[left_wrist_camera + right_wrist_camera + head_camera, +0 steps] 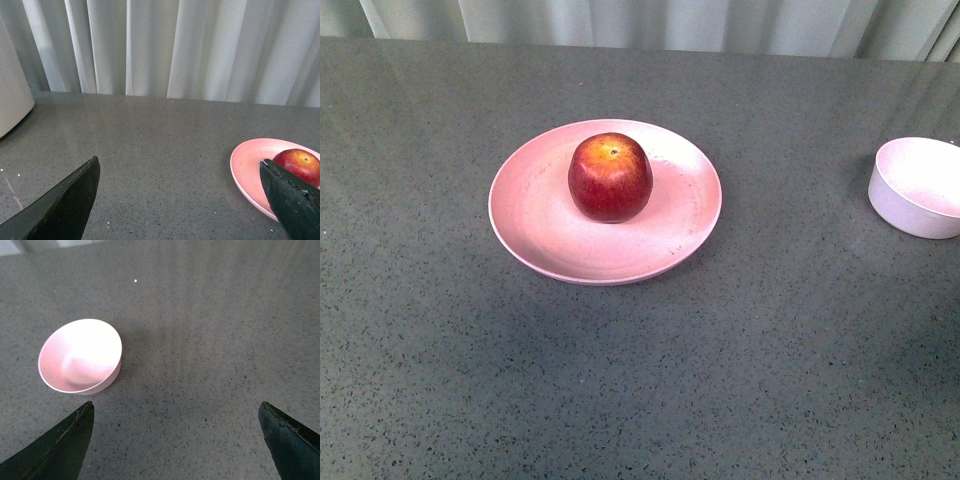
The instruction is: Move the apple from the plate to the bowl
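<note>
The dark-red apple (610, 177) with a yellow-orange patch at its stem sits upright on the wide pink plate (530, 215) in the middle of the grey table. The small pale pink bowl (918, 186) stands empty at the right edge of the front view. Neither arm shows in the front view. My left gripper (180, 170) is open and empty above bare table; the plate (250, 167) and apple (299, 164) lie beside one finger. My right gripper (176, 412) is open and empty over the table, with the bowl (80, 356) apart from it.
The grey speckled table (640, 380) stretches all round the plate and bowl. Pale curtains (650, 22) hang behind the far table edge. A white rounded object (12, 95) stands at the side of the left wrist view.
</note>
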Motion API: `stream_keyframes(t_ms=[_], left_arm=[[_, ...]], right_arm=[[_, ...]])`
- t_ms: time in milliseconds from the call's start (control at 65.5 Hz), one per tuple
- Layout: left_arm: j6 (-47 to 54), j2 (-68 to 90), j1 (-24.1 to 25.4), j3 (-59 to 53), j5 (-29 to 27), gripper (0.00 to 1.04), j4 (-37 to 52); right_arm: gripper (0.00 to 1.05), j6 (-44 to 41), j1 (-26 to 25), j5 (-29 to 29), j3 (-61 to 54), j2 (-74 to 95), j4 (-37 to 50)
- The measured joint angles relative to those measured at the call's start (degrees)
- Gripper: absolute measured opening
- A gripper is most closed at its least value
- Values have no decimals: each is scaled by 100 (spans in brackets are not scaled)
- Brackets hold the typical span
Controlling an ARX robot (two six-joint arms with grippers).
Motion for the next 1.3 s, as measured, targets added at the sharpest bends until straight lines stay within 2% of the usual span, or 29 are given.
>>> stream_keyframes(t_ms=[153,473,778,1038,1099,1297], left_arm=[[0,2,0,0,-2,96,0],[0,2,0,0,0,96,0],[0,2,0,0,-2,96,0],[0,2,0,0,0,96,0],[0,0,0,0,0,96,0],[0,0,0,0,-2,96,0]], right_arm=[[96,-13,289,46,691,1296,101],[96,-155,1113,291,1805,2653,120],[96,-142,1412,693,2166,3495,114],[96,15,1567,756,2249,3735,205],[90,57,1578,758,2264,3777,205],[60,131,1596,872,2356,3877,168]])
